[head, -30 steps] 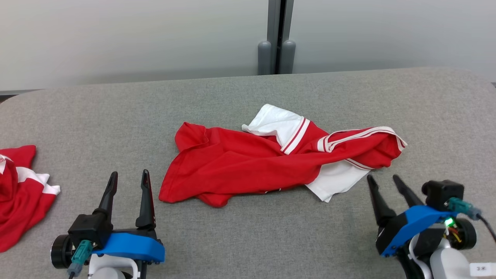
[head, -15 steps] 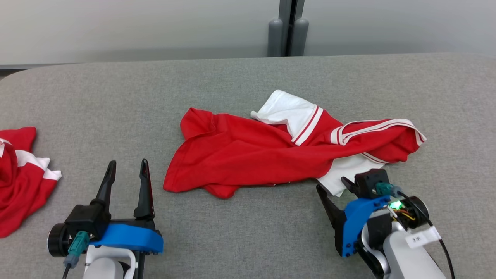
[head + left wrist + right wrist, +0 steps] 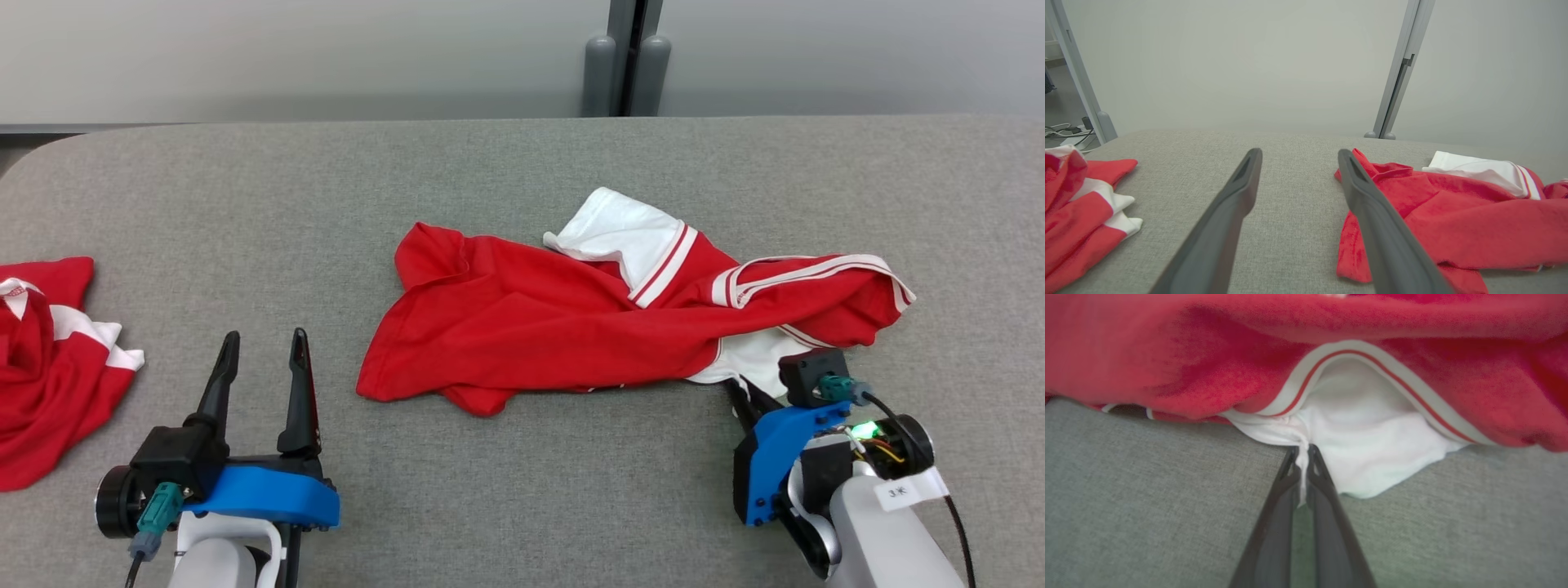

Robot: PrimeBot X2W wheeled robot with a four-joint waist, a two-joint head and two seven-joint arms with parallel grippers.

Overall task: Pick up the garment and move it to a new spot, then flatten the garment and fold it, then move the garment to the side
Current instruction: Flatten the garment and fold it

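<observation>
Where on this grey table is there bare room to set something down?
Bare: the far strip of the grey fabric table between the wall and the crumpled red-and-white shirt; the gap between that shirt and the other red-and-white garment at left. Crowded: near right, where the right jaws pinch the shirt's white edge.

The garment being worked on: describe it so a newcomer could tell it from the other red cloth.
On the grey table, look at the middle, not the left edge. The garment is a red shirt spread wide, with white panels and striped trim. Unlike the bunched red-and-white heap at the left, it has a white corner pinched in the shut jaws of the right gripper.
</observation>
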